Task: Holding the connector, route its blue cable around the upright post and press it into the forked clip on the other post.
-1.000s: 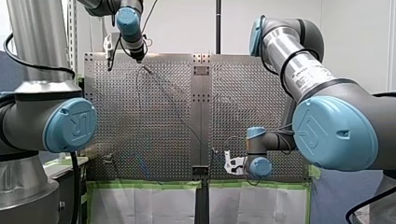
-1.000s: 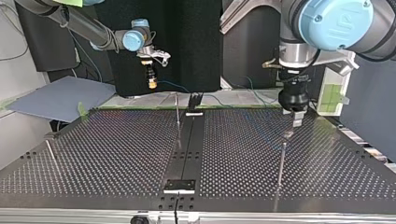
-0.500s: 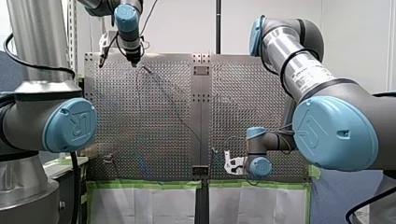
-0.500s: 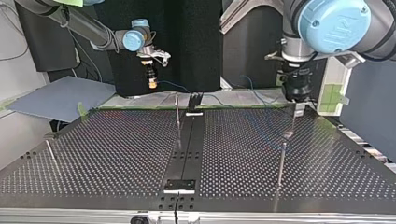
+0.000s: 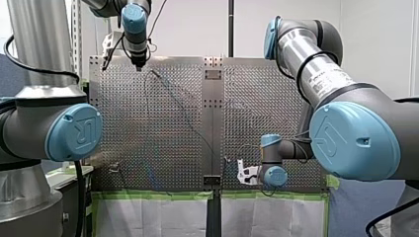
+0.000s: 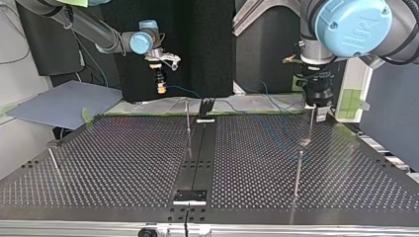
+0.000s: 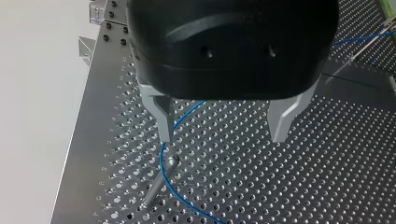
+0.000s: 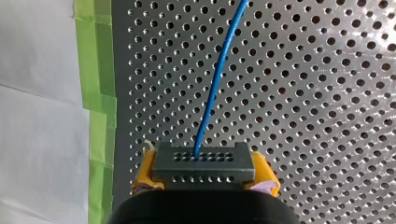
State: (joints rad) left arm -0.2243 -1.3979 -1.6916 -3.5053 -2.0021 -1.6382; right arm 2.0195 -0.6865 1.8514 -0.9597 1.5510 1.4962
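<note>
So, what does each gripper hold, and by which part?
My right gripper clamps the connector by its sides between yellow pads; my left gripper is open and empty.

Glossy plastic cable; shiny metal table (perforated).

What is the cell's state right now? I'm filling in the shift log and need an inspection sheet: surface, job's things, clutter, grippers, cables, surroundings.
Surface: perforated table; green tape along one edge.
Job's things: connector held in a gripper; forked clip standing at the far middle of the top view; upright post just under my left gripper.
Clutter: nothing seen.
Grippers: my left gripper open, with metal fingers; my right gripper shut on the connector, with yellow pads.
Cables: blue cable leaves the connector, crosses the table and passes close by one left finger and the post.
Surroundings: grey board off the table at the top view's left.
</note>
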